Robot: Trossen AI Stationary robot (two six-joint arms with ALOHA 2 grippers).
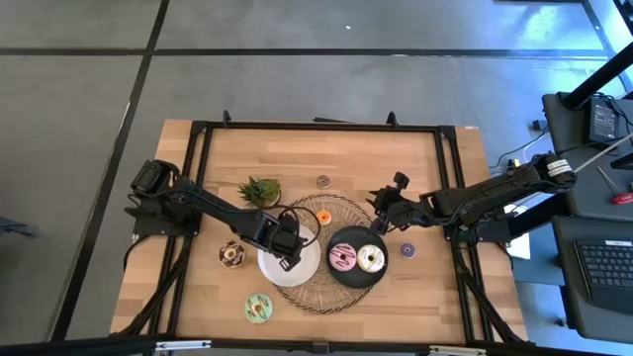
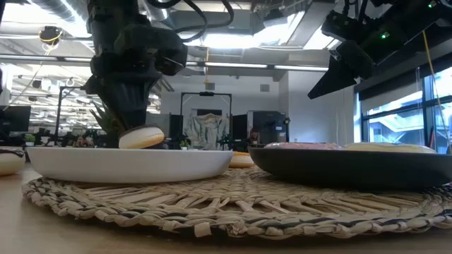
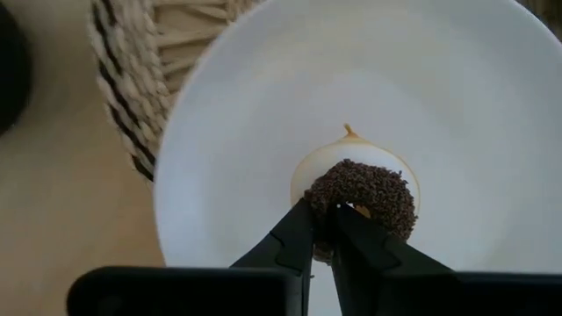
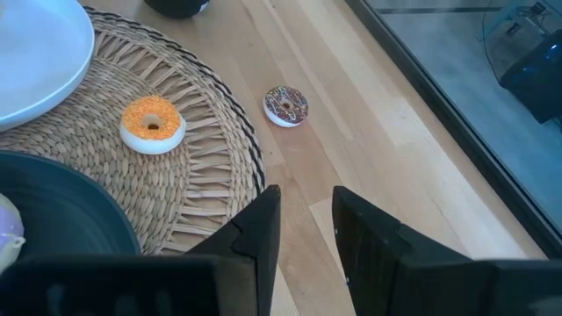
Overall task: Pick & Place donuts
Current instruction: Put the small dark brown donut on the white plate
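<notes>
Left gripper pinches the brown-sprinkled cream donut narrowly over the round white plate; a sticky release risks dragging it off.

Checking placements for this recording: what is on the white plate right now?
On the white plate sits one brown-sprinkled donut with a cream base, the left gripper pinching its rim. From overhead the left arm covers part of the plate, so that part can't be checked there.
</notes>
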